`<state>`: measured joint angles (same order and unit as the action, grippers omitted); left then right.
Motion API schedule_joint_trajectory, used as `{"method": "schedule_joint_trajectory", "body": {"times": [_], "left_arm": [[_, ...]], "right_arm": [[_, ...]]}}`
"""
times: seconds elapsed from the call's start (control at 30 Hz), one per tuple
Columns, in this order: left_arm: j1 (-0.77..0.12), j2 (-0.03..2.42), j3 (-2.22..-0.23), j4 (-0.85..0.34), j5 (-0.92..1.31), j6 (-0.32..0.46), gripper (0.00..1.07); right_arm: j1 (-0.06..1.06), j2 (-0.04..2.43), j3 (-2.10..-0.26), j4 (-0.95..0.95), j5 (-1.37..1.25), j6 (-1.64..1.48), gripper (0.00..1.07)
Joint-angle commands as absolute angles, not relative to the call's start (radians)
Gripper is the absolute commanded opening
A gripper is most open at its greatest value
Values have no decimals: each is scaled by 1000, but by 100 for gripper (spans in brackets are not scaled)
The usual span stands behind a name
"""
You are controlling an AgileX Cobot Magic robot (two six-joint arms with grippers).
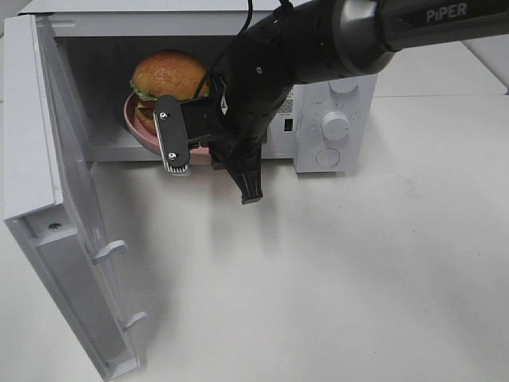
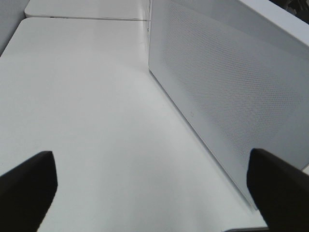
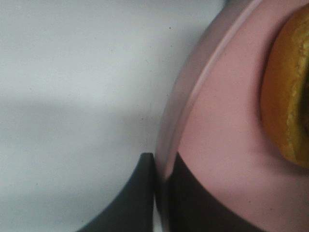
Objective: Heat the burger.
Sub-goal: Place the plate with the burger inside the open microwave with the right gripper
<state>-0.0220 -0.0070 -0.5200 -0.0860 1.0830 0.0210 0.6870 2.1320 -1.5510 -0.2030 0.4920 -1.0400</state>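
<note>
My right gripper (image 3: pixel 161 166) is pinched on the rim of the pink plate (image 1: pixel 130 118): in the right wrist view one dark finger (image 3: pixel 137 198) lies under the outer side of the rim and the other (image 3: pixel 203 208) lies on the plate's inner face, with only the rim between them. The burger (image 1: pixel 169 73) sits on that plate, inside the open cavity of the white microwave (image 1: pixel 334 119), towards the cavity's left side. The near edge of the plate reaches the front lip of the cavity. I cannot tell whether the plate rests on the cavity floor or hangs just above it. The microwave door (image 1: pixel 48 199) stands swung wide open on the left.

My left gripper (image 2: pixel 154 188) is spread wide, with nothing between its fingers. It hangs over the bare white table (image 2: pixel 87 121), just beside the door's perforated outer panel (image 2: pixel 231 87).
</note>
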Motion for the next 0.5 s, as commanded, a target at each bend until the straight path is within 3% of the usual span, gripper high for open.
{"method": "schedule_joint_trajectory", "body": {"times": [0.03,0.5], "left_arm": [[-23,-20,-518,-94,1070,22,100],[-23,-20,-518,-94,1070,22,100]], "right_arm": [[678,2144,-1609,-248,512,-977,0],[678,2231,-1765,-298,561,-927,0]]}}
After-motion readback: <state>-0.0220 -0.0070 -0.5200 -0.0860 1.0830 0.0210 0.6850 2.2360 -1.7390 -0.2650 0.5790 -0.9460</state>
